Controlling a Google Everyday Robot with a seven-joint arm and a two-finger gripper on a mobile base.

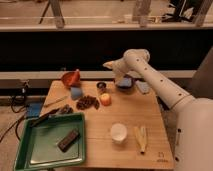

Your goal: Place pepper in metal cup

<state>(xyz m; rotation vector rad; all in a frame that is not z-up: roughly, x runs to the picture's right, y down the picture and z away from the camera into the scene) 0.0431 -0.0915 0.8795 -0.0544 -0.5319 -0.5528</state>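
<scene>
Above the back of the bench (150, 120) we see the gripper (108, 65) hanging in the air, pointing across toward the red bowl (71, 78). Whether the jaws are parted or closed, or hold anything, we cannot tell.

Below them, toward the front, stands the metal cup (101, 86). Just in front of it sits a small orange thing that we take for the pepper (105, 99); it is so close to the cup that we cannot tell if they touch. From the jaws, then, the pepper lies down and toward the bench's front edge, just past the cup. It looks rounded, and we can make out no long axis.

We judge the coming move to be a descent past the cup onto the pepper, then a short carry back into the cup.

The cup's inside is too dark to read. Beside it the dark bowl (124, 83) shows blue within. The white cup (118, 132) looks empty, and the green tray (42, 147) holds a dark block (68, 140).
</scene>
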